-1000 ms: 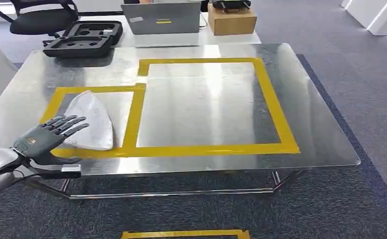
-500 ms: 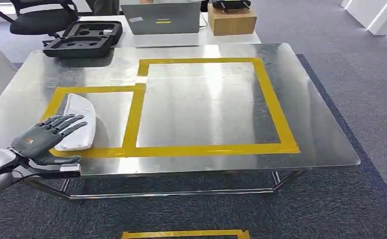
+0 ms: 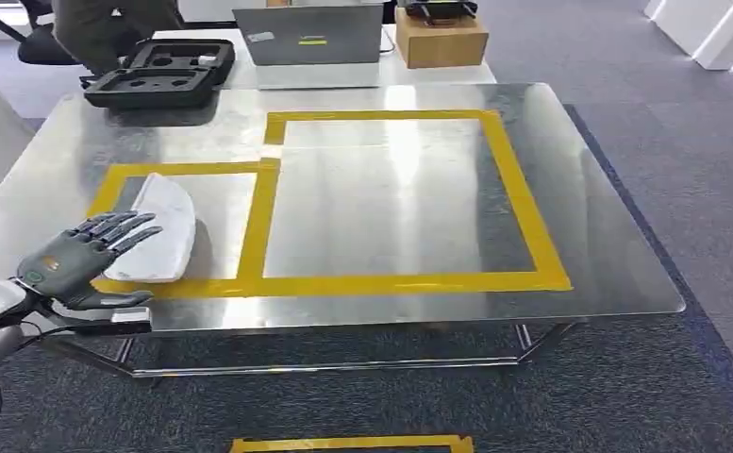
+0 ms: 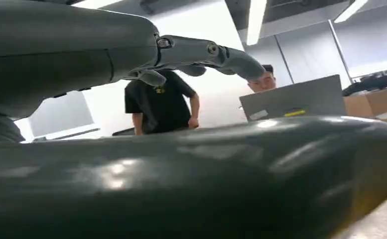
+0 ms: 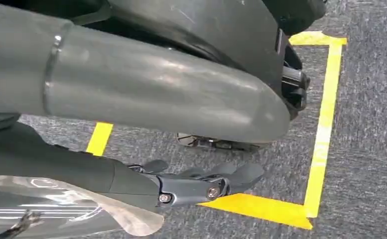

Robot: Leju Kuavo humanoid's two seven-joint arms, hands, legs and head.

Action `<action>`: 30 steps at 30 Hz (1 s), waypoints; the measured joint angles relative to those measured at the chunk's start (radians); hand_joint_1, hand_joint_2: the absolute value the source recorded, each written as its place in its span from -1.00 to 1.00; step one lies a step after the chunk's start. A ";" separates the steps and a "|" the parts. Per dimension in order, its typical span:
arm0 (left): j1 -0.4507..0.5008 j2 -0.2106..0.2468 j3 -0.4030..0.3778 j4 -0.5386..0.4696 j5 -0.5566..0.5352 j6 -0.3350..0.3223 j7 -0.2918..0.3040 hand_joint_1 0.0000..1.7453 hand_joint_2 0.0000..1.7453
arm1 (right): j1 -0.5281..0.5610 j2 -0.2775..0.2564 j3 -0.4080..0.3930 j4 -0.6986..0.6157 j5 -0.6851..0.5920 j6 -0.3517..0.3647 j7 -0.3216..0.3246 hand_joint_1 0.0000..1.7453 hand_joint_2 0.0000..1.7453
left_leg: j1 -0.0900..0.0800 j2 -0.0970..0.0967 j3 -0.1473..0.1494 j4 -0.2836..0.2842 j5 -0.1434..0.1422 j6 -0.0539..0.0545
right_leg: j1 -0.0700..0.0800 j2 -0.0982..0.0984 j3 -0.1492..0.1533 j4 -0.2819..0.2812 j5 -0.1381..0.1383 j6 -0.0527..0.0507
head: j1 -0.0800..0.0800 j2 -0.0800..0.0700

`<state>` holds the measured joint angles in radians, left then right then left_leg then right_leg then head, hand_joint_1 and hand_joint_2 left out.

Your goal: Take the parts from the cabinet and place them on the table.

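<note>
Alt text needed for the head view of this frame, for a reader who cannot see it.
The robot's left hand, fingers spread and holding nothing, hovers at the near left edge of a shiny metal table, beside a white curved part lying inside the smaller of two yellow tape rectangles. A laptop sits beyond.

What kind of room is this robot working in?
Probably an office used as a test lab: grey carpet, a desk with a laptop, and a metal table marked with yellow tape.
</note>
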<state>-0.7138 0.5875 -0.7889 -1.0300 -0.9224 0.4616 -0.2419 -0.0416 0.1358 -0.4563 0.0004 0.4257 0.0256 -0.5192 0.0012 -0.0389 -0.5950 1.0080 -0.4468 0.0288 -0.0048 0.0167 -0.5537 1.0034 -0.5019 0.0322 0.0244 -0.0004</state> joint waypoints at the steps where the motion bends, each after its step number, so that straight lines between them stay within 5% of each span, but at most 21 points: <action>1: 0.000 -0.001 0.000 -0.002 -0.002 0.000 0.000 -1.00 -1.00 | 0.000 0.000 -0.005 0.000 0.002 -0.002 0.000 -1.00 -1.00 | 0.004 0.005 0.002 -0.007 0.008 0.003 | -0.001 -0.005 -0.013 0.013 -0.024 0.002 | 0.000 0.000; 4: 0.006 -0.001 0.000 -0.003 -0.006 0.003 0.002 -1.00 -1.00 | 0.000 0.000 -0.013 0.000 0.009 -0.006 0.000 -1.00 -1.00 | 0.005 0.006 -0.012 -0.006 0.015 0.006 | -0.004 -0.008 -0.097 0.225 -0.151 0.008 | 0.009 0.000; 5: 0.009 -0.001 0.000 -0.003 -0.010 0.003 0.002 -1.00 -1.00 | 0.000 0.000 -0.015 0.000 0.010 -0.006 0.000 -1.00 -1.00 | 0.005 0.007 -0.017 -0.006 0.018 0.005 | -0.004 -0.008 -0.122 0.287 -0.173 0.009 | 0.008 0.000; 7: 0.014 -0.001 0.000 -0.003 -0.011 0.003 0.002 -1.00 -1.00 | 0.002 -0.001 -0.020 0.000 0.012 -0.007 0.000 -1.00 -1.00 | 0.006 0.008 -0.026 -0.005 0.025 -0.001 | -0.006 -0.009 -0.104 0.275 -0.140 0.011 | 0.009 0.000; 9: 0.015 0.000 0.000 -0.003 -0.011 0.003 0.002 -1.00 -1.00 | 0.001 -0.002 -0.022 0.000 0.013 -0.007 -0.001 -1.00 -1.00 | 0.010 0.007 -0.032 0.000 0.030 -0.008 | -0.008 -0.008 -0.006 0.104 -0.056 0.011 | 0.009 0.000; 10: 0.014 0.000 0.001 -0.003 -0.011 0.003 0.002 -1.00 -1.00 | 0.000 -0.002 -0.024 0.000 0.013 -0.007 -0.001 -1.00 -1.00 | 0.011 0.007 -0.035 0.004 0.033 -0.012 | -0.010 -0.005 0.045 0.015 -0.041 0.011 | 0.010 0.000; 11: 0.014 0.002 0.002 -0.003 -0.011 0.003 0.003 -1.00 -1.00 | -0.003 -0.002 -0.026 0.000 0.014 -0.007 -0.001 -1.00 -1.00 | 0.007 0.005 -0.043 0.007 0.037 -0.020 | -0.004 0.002 0.069 -0.006 -0.050 0.006 | 0.010 0.000; 15: 0.015 0.006 0.002 -0.006 -0.011 0.003 0.003 -1.00 -1.00 | -0.001 -0.002 -0.027 0.000 0.015 -0.007 -0.002 -1.00 -1.00 | 0.009 0.000 -0.049 0.003 0.064 -0.046 | -0.002 0.001 0.040 0.000 -0.029 -0.023 | 0.009 0.000; 16: 0.015 0.006 0.002 -0.006 -0.012 0.003 0.003 -1.00 -1.00 | -0.002 -0.002 -0.028 0.000 0.015 -0.007 -0.002 -1.00 -1.00 | 0.012 0.005 -0.058 0.009 0.052 -0.049 | -0.007 -0.005 0.036 -0.003 -0.017 -0.037 | 0.009 0.000; 17: 0.014 0.009 0.002 -0.006 -0.015 0.003 0.003 -1.00 -1.00 | -0.003 -0.002 -0.029 0.000 0.016 -0.007 -0.002 -1.00 -1.00 | 0.010 0.018 -0.072 0.045 -0.004 -0.054 | -0.006 -0.007 0.019 -0.004 -0.008 -0.046 | -0.001 0.000; 19: 0.012 0.009 0.002 -0.006 -0.018 0.003 0.005 -1.00 -1.00 | -0.001 -0.002 -0.034 0.000 0.018 -0.007 -0.002 -1.00 -1.00 | 0.012 0.025 -0.109 0.188 -0.114 -0.061 | -0.003 -0.014 -0.004 -0.001 0.013 -0.052 | -0.006 0.000; 20: 0.014 0.007 0.000 -0.006 -0.021 0.003 0.005 -1.00 -1.00 | 0.000 -0.002 -0.035 0.000 0.019 -0.007 -0.002 -1.00 -1.00 | 0.012 0.026 -0.125 0.268 -0.153 -0.063 | 0.000 -0.018 -0.018 0.000 0.023 -0.054 | -0.009 0.000; 21: 0.015 0.006 0.000 -0.006 -0.022 0.003 0.005 -1.00 -1.00 | 0.000 -0.003 -0.036 0.000 0.021 -0.007 -0.002 -1.00 -1.00 | 0.012 0.027 -0.125 0.308 -0.161 -0.062 | 0.003 -0.021 -0.033 0.001 0.031 -0.054 | -0.010 0.000; 23: 0.015 0.006 0.000 -0.006 -0.023 0.003 0.005 -1.00 -1.00 | -0.001 -0.003 -0.038 0.000 0.021 -0.007 -0.001 -1.00 -1.00 | 0.010 0.027 -0.067 0.257 -0.118 -0.054 | 0.008 -0.025 -0.057 0.004 0.047 -0.053 | -0.009 0.000; 25: 0.013 0.007 0.001 -0.006 -0.024 0.003 0.006 -1.00 -1.00 | -0.002 -0.003 -0.042 0.000 0.022 -0.007 -0.001 -1.00 -1.00 | 0.005 0.027 0.053 0.085 -0.063 -0.038 | 0.011 -0.026 -0.072 0.004 0.063 -0.050 | -0.009 0.000; 26: 0.010 0.008 0.002 -0.006 -0.024 0.003 0.006 -1.00 -1.00 | -0.003 -0.003 -0.043 0.000 0.023 -0.006 0.000 -1.00 -1.00 | 0.001 0.030 0.096 0.013 -0.080 -0.029 | 0.011 -0.028 -0.076 0.005 0.069 -0.048 | -0.008 0.000; 27: 0.007 0.008 0.003 -0.007 -0.024 0.003 0.007 -1.00 -1.00 | -0.004 -0.003 -0.044 0.000 0.024 -0.006 0.000 -1.00 -1.00 | -0.002 0.032 0.116 -0.026 -0.087 -0.027 | 0.014 -0.028 -0.082 0.005 0.079 -0.042 | -0.007 0.000; 30: 0.004 0.013 0.003 -0.007 -0.027 0.001 0.010 -1.00 -1.00 | -0.003 -0.003 -0.047 0.000 0.027 -0.006 0.005 -1.00 -1.00 | -0.011 0.032 0.099 -0.025 -0.064 -0.015 | 0.008 -0.028 -0.085 -0.005 0.107 -0.024 | -0.006 0.000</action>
<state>-0.7100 0.6001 -0.7862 -1.0369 -0.9495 0.4624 -0.2323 -0.0450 0.1331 -0.5031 0.0004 0.4528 0.0198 -0.5146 -0.0100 -0.0073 -0.4956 0.9830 -0.5107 0.0142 0.0036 -0.0112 -0.6384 0.9986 -0.3948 0.0083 0.0187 0.0000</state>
